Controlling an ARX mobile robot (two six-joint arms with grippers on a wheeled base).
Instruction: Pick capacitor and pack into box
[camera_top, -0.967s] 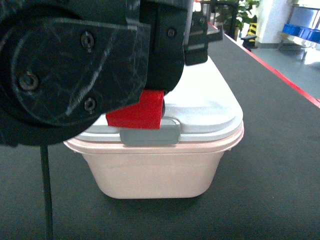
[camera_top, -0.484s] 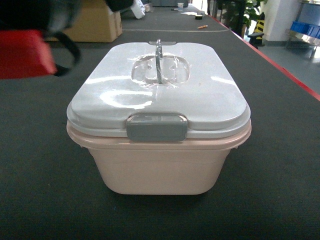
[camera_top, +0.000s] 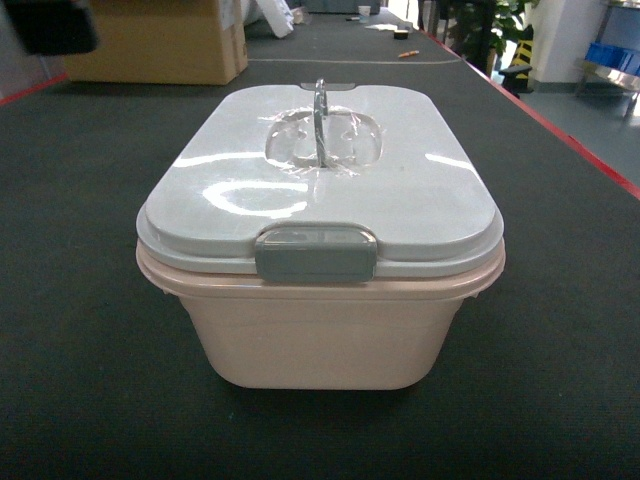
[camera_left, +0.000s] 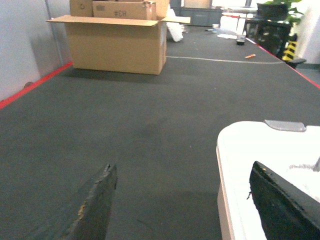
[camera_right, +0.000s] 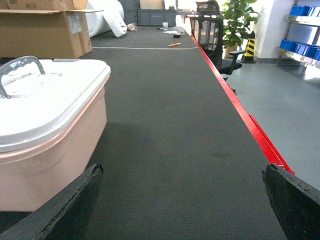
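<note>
Box lidded, clip shut; both tools apart, empty. No capacitor visible. Risk: packing blocked unless lid removed.

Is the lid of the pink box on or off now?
On. The grey lid covers the box fully, and the front clip lies folded down over its rim.
</note>
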